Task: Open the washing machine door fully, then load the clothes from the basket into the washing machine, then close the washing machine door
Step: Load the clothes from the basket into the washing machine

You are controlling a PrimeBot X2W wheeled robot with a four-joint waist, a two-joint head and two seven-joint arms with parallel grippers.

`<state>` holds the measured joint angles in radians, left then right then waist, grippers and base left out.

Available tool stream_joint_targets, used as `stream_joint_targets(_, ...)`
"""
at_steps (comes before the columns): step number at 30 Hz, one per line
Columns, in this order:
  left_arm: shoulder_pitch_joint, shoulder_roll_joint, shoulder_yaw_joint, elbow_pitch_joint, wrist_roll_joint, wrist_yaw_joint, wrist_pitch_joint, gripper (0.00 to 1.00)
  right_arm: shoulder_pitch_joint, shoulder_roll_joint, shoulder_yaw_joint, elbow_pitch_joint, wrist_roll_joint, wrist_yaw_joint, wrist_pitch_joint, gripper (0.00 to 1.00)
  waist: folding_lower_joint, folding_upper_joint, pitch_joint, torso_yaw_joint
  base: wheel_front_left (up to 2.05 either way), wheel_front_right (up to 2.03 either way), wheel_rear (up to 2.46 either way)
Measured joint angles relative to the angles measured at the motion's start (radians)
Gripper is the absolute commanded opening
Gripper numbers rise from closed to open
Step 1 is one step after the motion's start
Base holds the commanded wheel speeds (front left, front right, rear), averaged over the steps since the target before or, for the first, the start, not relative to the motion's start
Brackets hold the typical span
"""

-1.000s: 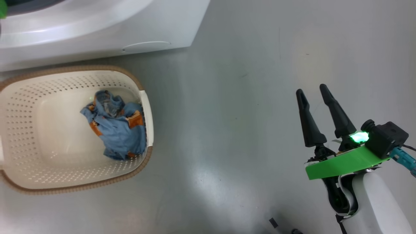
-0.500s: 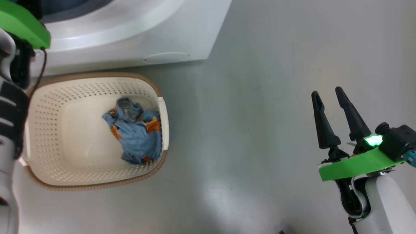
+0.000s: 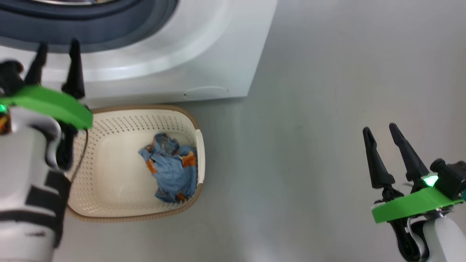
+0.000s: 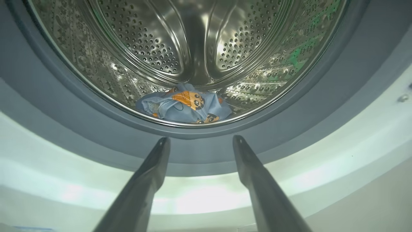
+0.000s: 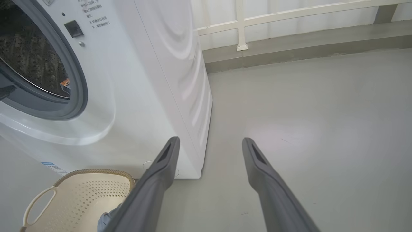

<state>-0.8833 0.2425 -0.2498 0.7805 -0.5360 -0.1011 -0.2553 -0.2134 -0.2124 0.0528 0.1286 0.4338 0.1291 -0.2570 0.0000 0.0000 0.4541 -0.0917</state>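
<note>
A: Left wrist view: left gripper spread and empty before the washing machine; clothes lie low in its drum.
B: Head view: 1 bundle at the basket's right edge; right gripper spread, empty.

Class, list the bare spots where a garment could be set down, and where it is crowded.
Bare: the grey floor between the basket and the right gripper; the basket's bottom left of the clothes; the drum around its garment. Crowded: the basket's right end, where the clothes bunch.
</note>
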Motion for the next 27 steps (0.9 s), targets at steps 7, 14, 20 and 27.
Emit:
stream_joint_targets(7, 0.194, -0.028, 0.093, -0.117, 0.083, 0.000, 0.000, 1.00, 0.060, -0.019, -0.006, 0.009, 0.000, 0.000, 0.000, 1.00, 0.0000, 0.0000, -0.084, 0.021, 0.00, 0.00, 0.00)
stream_joint_targets(14, 0.395, -0.051, 0.166, -0.236, 0.153, -0.011, 0.000, 1.00, 0.118, -0.036, -0.017, 0.013, 0.010, 0.000, 0.000, 1.00, 0.0000, 0.0000, -0.167, 0.037, 0.00, 0.00, 0.00)
stream_joint_targets(20, 0.539, -0.091, 0.236, -0.332, 0.196, -0.018, 0.000, 1.00, 0.172, -0.045, -0.039, 0.012, 0.014, 0.000, 0.000, 1.00, 0.0000, 0.0000, -0.225, 0.048, 0.00, 0.00, 0.00)
stream_joint_targets(27, 0.648, -0.125, 0.269, -0.417, 0.235, -0.020, 0.000, 1.00, 0.228, -0.049, -0.059, 0.012, 0.018, 0.000, 0.000, 1.00, 0.0000, 0.0000, -0.276, 0.062, 0.00, 0.00, 0.00)
